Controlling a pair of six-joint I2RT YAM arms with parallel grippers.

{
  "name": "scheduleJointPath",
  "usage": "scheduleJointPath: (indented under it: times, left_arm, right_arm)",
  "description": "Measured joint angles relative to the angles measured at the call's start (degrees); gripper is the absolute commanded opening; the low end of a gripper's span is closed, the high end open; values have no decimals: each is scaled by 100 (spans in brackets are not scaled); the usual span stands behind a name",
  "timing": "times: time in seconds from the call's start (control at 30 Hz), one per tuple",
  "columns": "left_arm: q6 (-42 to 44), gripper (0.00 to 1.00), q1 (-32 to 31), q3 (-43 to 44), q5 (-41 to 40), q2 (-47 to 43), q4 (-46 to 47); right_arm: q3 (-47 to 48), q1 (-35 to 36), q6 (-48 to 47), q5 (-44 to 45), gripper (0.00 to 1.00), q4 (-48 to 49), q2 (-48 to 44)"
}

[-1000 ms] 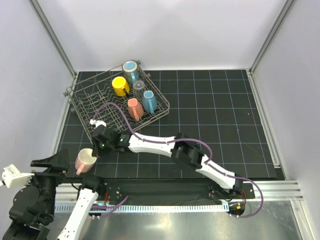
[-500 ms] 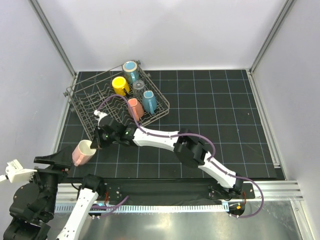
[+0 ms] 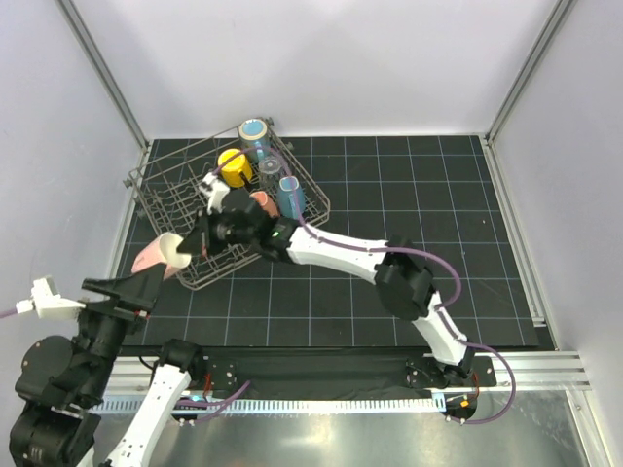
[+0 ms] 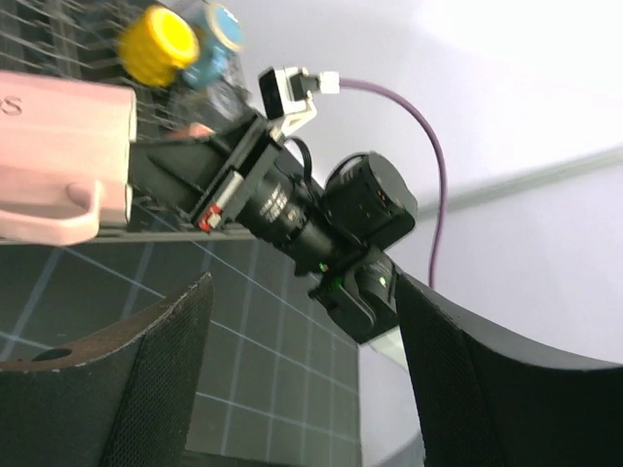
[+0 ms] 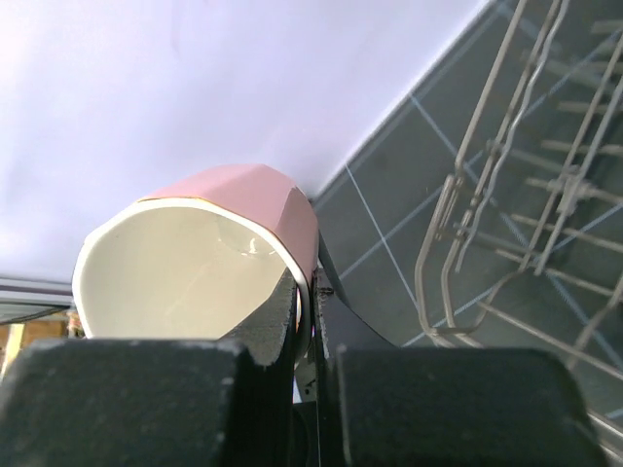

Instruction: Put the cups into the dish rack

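Observation:
My right gripper [image 3: 190, 251] is shut on the rim of a salmon-pink cup [image 3: 161, 255], one finger inside, one outside, and holds it tilted in the air at the near left corner of the grey wire dish rack [image 3: 156, 204]. The cup shows in the right wrist view [image 5: 209, 248] and the left wrist view [image 4: 58, 151]. In the rack stand a light blue cup [image 3: 255, 133], a yellow cup [image 3: 234, 166], a clear tumbler [image 3: 270, 168], a blue cup [image 3: 290, 195] and a second pink cup [image 3: 263, 202]. My left gripper [image 4: 302, 370] is open and empty near the left arm's base.
The rack sits at the far left of the black gridded mat [image 3: 409, 233]. White walls and metal frame posts [image 3: 107, 78] close in the back and sides. The right arm [image 3: 341, 255] stretches across the mat to the rack.
My right gripper has lifted the pink cup from the mat's near left and carried it up and away toward the rack's near left corner, tipping it. The left arm shifted slightly.

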Motion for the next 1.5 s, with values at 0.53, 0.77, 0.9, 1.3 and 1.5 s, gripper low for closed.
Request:
scheduleJointPath:
  times: [0.53, 0.77, 0.9, 1.3, 1.5]
  left_arm:
    - [-636, 79, 2, -1165, 3058, 1718, 2599]
    - [-1366, 82, 2, -2076, 3670, 1794, 3711]
    - [-1729, 82, 0, -2157, 3858, 1980, 4024]
    - [-2354, 82, -170, -2236, 4037, 2057, 4889]
    - [-2540, 75, -531, -2304, 3884, 2107, 5152]
  right_arm:
    - [-3517, -1993, 457, -1025, 4, 2820, -2400]
    - [-4492, -2608, 481, -1266, 4, 3790, -3305]
    - [-4605, -2651, 509, -1526, 4, 4441, -3436]
    - [-4824, -2518, 946, -1932, 4, 5700, -3364]
    - [-4865, -2380, 977, -1860, 4, 5759, -3309]
